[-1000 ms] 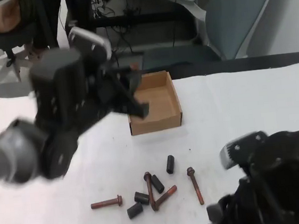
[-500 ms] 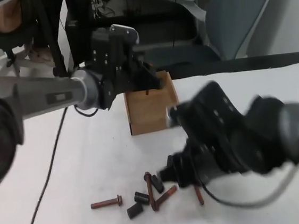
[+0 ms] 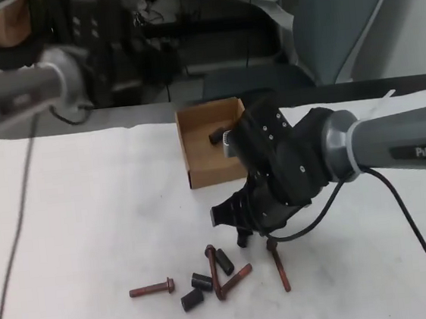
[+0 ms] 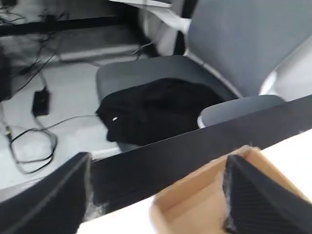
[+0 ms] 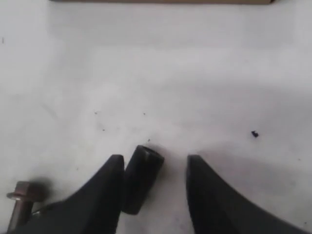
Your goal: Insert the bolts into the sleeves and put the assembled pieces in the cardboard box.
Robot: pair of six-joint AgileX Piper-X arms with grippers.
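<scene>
Hand (image 5: pixel 155 163) of lettered right arm (image 3: pixel 394 144) seemingly straddles a sleeve (image 5: pixel 140 183).

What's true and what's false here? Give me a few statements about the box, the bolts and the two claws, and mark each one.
1. The right gripper is open, with a black sleeve between its fingers. True.
2. The cardboard box is empty. False: a dark piece lies inside it.
3. Every bolt sits in a sleeve. False: bare bolts lie loose on the bench.
4. The left gripper holds a bolt. False: it is open and holds nothing.
5. A chair stands beyond the bench. True.
</scene>
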